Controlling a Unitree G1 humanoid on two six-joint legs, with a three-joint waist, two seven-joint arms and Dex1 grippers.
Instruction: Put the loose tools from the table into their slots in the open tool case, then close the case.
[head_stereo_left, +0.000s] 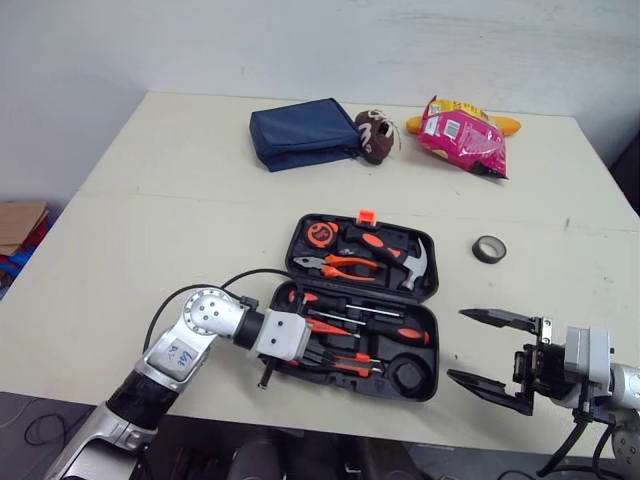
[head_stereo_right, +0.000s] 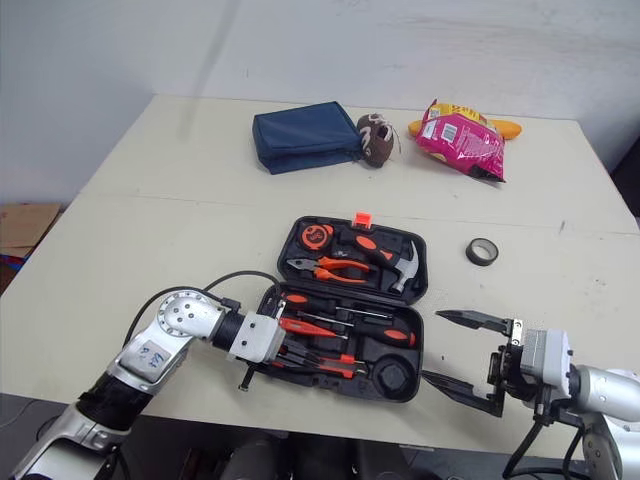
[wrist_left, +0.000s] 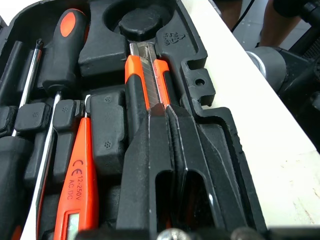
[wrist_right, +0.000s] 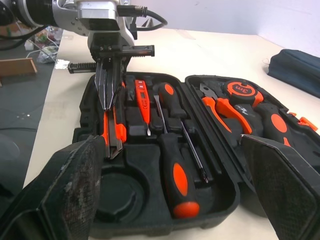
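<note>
Left wrist view is showing you pinching the orange knife (wrist_left: 145, 75) tight in your left hand (wrist_left: 167, 112) to line it up over its slot by the front wall of the tool case (wrist_left: 200, 85), while your right hand (head_stereo_left: 460, 346) is waiting wide open nearby.

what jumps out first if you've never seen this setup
The open black tool case, packed with orange-handled tools, sits near the front edge of the table. The left gripper reaches into its near half, shut on the orange utility knife, while the right gripper hangs open just right of the case.
</note>
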